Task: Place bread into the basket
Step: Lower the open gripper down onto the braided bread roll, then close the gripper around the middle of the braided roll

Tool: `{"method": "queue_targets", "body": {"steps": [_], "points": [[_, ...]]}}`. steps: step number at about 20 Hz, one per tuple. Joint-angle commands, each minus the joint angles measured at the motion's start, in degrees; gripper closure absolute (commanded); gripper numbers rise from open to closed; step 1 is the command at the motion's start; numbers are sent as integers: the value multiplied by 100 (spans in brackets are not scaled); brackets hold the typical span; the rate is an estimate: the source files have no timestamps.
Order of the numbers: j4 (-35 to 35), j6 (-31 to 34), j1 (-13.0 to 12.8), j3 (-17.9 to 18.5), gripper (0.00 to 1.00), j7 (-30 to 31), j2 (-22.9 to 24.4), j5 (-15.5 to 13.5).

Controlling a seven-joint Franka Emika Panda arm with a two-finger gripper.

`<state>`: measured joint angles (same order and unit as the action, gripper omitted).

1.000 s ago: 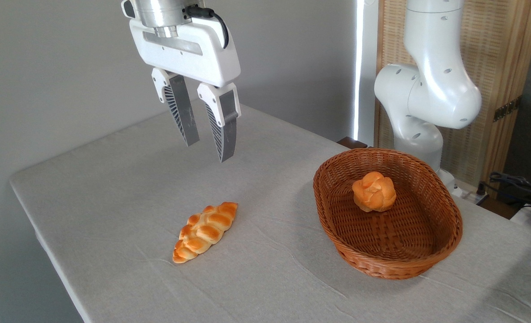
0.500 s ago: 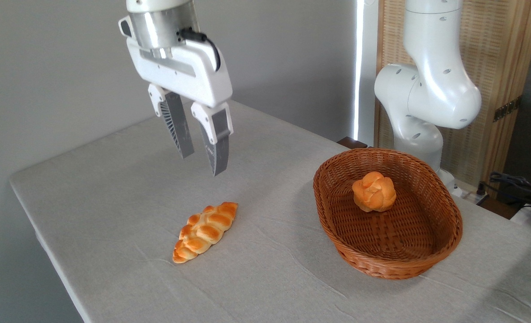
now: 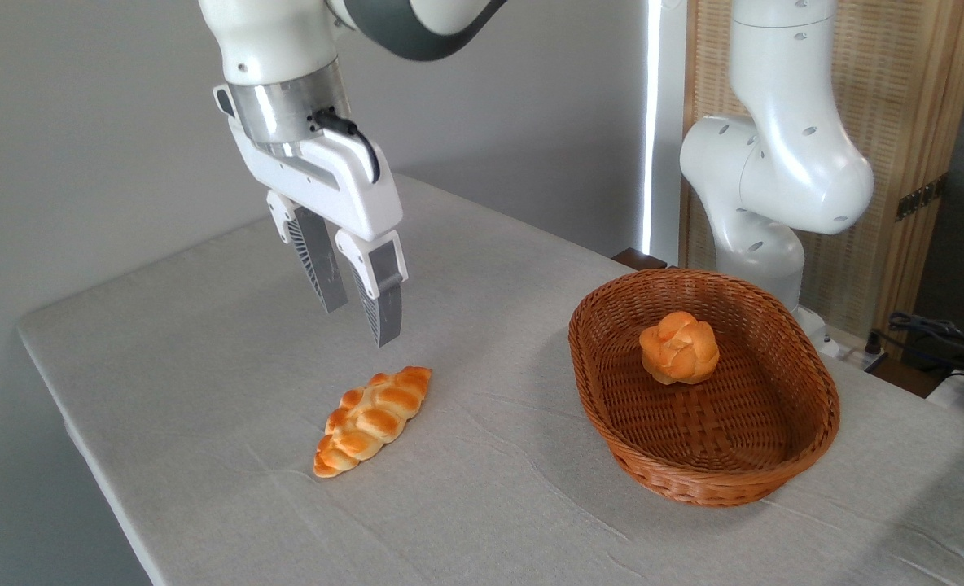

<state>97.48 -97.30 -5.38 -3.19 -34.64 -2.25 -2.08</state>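
Starting at the left, the pincer (image 3: 361, 324) hangs above the desk (image 3: 205, 325) with its two fingers spread wide and nothing between them; it's empty, tips pointing down and slightly right. Just below and a bit to the right lies the braided loaf (image 3: 374, 420), flat on the grey cloth, lying diagonally with one pointed end toward the front-left and the other toward the back-right; nothing touches it. Further right, well apart from the loaf, sits the oval wicker basket (image 3: 612, 431); there's a small knotted bun (image 3: 679, 347) inside it, toward the back, so the front half looks free. Behind that is the white arm base (image 3: 775, 179).

So I'd say this is the approach step, loaf not grabbed yet; next move probably calls for dropping lower, lining the fingers up across the loaf's wide middle, then closing gently, since it looks soft.
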Motion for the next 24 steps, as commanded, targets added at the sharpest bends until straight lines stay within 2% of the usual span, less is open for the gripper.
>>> {"method": "queue_targets", "body": {"steps": [1, 6, 10, 13, 20, 21, 23, 24], "points": [[254, -184, -42, -23, 0, 98, 40, -73], [675, -456, -68, -181, 0, 125, -39, -82], [992, -1008, -129, -401, 0, 466, -214, -152], [1326, -1299, -130, -480, 0, 476, -223, -108], [1335, -1511, -130, -472, 0, 432, -276, -55], [1335, -1511, -130, -472, 0, 415, -285, -38], [1335, -1511, -130, -480, 0, 450, -355, 277], [1335, -1511, -130, -480, 0, 458, -364, 305]]}}
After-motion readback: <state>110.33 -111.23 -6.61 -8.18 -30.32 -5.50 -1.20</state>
